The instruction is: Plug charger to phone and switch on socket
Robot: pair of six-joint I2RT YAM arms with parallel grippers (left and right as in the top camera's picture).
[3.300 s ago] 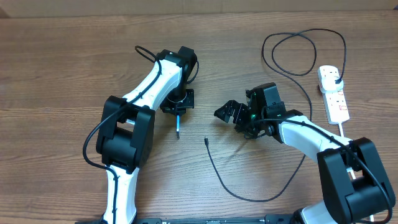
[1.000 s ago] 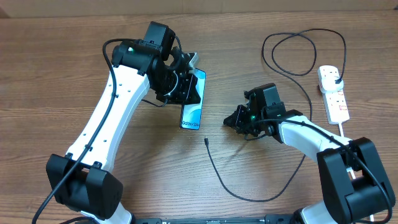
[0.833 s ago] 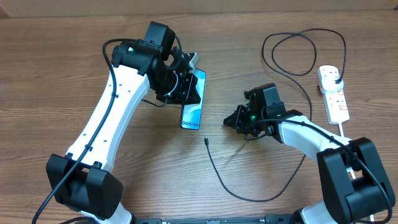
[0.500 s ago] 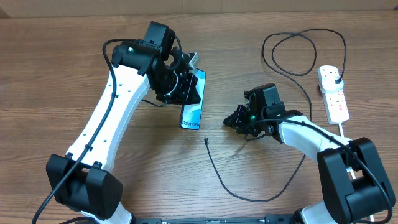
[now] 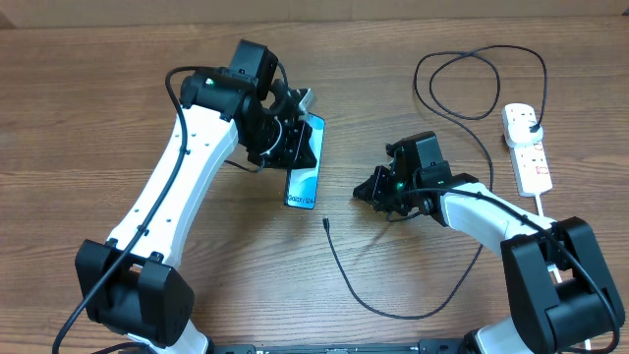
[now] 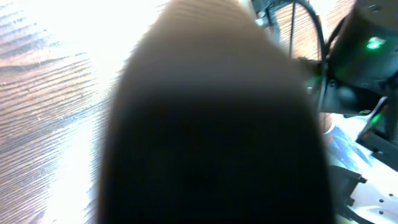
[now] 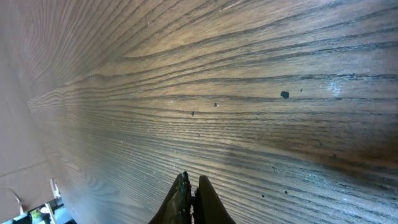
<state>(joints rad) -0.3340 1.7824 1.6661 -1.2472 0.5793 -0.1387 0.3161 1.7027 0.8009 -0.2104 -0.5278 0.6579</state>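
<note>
The left claw (image 5: 293, 138) was clamped shut on a long side of the phone (image 5: 305, 177), whose lit blue screen faced up. That claw's wrist camera showed a dark blur. The right claw (image 5: 366, 189) was closed tight and empty, its tips pointing at bare desk (image 5: 79, 118). The charger (image 5: 346, 275) lay loose on the desk, its small tip near the right claw, between the two claws. Well apart, past the right arm, lay the white socket (image 5: 528, 149), with a black plug at its far end.
</note>
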